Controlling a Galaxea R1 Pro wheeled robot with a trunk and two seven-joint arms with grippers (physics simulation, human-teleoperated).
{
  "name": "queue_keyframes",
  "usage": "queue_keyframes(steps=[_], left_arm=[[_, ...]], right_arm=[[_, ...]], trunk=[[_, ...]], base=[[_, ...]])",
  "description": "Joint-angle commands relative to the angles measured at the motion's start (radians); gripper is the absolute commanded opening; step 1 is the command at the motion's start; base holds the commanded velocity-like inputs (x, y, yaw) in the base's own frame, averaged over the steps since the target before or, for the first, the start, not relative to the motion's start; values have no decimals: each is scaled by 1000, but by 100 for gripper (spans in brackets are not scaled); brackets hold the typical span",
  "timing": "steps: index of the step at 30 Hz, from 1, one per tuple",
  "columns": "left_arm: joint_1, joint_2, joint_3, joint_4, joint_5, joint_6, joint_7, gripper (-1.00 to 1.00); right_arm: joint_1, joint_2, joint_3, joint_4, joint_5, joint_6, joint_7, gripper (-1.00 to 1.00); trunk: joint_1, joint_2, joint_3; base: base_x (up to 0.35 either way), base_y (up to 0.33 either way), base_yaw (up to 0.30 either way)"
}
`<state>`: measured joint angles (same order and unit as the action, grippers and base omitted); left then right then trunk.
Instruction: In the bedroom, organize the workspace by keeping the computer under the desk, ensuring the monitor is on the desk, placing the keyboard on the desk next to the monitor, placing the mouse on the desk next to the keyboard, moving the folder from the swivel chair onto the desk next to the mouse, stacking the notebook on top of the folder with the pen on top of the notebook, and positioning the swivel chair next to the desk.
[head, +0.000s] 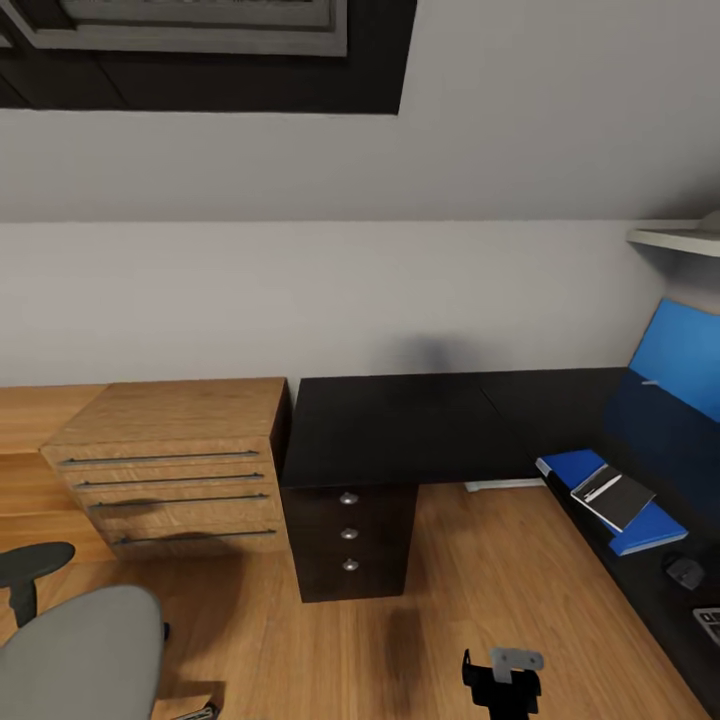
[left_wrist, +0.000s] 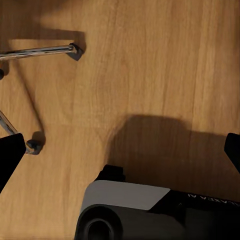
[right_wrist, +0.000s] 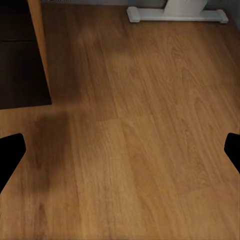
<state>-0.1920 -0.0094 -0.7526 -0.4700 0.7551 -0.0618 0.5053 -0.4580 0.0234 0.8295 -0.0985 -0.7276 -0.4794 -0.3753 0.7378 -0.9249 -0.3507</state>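
Desk (head: 400, 425) glossy black, folder (head: 640, 530) flat blue

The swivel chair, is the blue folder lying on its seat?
No: in the head view the folder lies on the desk with the notebook on it, while the swivel chair seat is bare.

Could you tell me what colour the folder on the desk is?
Bright blue folder; head view.

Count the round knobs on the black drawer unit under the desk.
3, in a vertical line down the black drawer unit front: top knob, middle knob, bottom knob.
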Motion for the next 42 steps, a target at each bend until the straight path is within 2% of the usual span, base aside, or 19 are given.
queue_keyframes(steps=[1, 6, 13, 16, 23, 26, 31, 42], left_arm=[[-1, 1, -8, 0, 11, -7, 6, 100], [-1, 5, -1, 8, 15, -7, 6, 100], [-1, 1, 95, 16, 17, -15, 4, 100], [-1, 0, 118, 16, 18, -22, 4, 100], [-1, -14, 124, 20, 19, -26, 4, 100], [-1, -23, 125, 40, 18, -58, 4, 100], [-1, -32, 124, 71, 17, -127, 4, 100], [-1, -34, 128, 102, 16, -155, 6, 100]], right_arm=[[-1, -1, 8, 0, -6, -2, -5, 100], [-1, -8, 8, 0, -5, -2, -5, 100], [0, -3, 12, 7, -9, -4, -5, 100], [1, -3, 13, 30, -10, -8, -4, 100], [1, -9, 12, 45, -9, -64, -4, 100], [1, -8, 12, 47, -8, -81, -4, 100], [2, -5, 13, 48, -7, -88, -4, 100], [2, -4, 13, 49, -7, -93, -4, 100]], trunk=[[-4, 6, 2], [-23, 41, 18], [-50, 90, 40], [-61, 111, 50], [-88, 160, 81], [-100, 181, 95], [-119, 216, 118], [-161, 293, 170]], base=[[0, 0, 0], [0, 0, 0], [0, 0, 0], [0, 0, 0], [0, 0, 0], [0, 0, 0], [0, 0, 0], [0, 0, 0]])
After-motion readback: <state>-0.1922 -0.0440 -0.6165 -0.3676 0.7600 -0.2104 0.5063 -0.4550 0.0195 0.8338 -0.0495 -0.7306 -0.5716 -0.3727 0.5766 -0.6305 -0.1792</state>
